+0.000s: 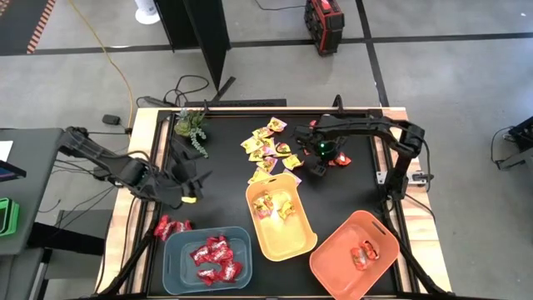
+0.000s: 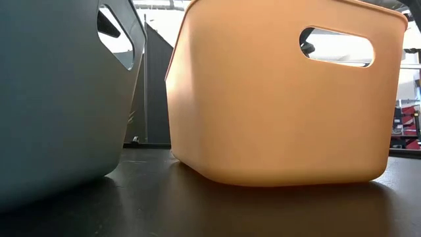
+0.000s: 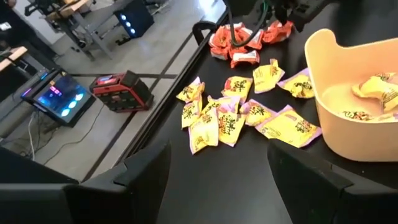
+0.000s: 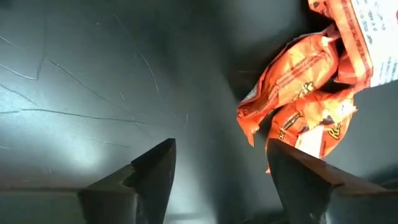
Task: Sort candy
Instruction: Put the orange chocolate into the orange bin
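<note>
Yellow candy (image 1: 268, 148) lies in a loose pile on the black table, also seen in the left wrist view (image 3: 236, 115). Orange-red candy (image 1: 335, 158) lies at the far right, under my right gripper (image 1: 319, 165). That gripper (image 4: 221, 149) points down and is open. The bare table shows between its fingers, and an orange-red sweet (image 4: 292, 87) lies just beyond one fingertip. My left gripper (image 1: 190, 185) hovers at the table's left, open and empty (image 3: 217, 162), facing the yellow pile. A few deep red sweets (image 1: 171, 227) lie near the blue-grey bin.
Along the near edge stand a blue-grey bin (image 1: 206, 260) with red sweets, a yellow bin (image 1: 281, 218) with yellow sweets and an orange bin (image 1: 356, 254) with orange-red ones. A green sprig (image 1: 191, 127) lies at the far left. Two bins (image 2: 283, 92) fill the low view.
</note>
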Robot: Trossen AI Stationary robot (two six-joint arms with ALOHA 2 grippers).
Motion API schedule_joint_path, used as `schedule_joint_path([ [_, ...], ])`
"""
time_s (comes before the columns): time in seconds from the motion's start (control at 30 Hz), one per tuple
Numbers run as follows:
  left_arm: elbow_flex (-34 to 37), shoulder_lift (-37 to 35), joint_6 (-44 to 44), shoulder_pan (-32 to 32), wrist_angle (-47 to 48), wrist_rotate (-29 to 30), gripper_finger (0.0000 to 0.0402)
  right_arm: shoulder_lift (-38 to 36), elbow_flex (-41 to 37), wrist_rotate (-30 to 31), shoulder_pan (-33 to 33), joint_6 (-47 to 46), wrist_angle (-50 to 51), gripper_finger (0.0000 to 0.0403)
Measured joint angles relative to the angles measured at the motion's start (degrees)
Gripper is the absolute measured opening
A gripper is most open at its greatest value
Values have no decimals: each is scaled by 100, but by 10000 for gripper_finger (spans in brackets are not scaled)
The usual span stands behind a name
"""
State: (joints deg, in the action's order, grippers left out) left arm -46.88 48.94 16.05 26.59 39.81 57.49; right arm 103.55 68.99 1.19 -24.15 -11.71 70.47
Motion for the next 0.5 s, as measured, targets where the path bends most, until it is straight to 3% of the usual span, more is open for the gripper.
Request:
schedule_joint_path([
  [0.5, 31, -139, -775, -4, -375, -10, 261, 0, 0, 2, -32, 9, -64, 112],
])
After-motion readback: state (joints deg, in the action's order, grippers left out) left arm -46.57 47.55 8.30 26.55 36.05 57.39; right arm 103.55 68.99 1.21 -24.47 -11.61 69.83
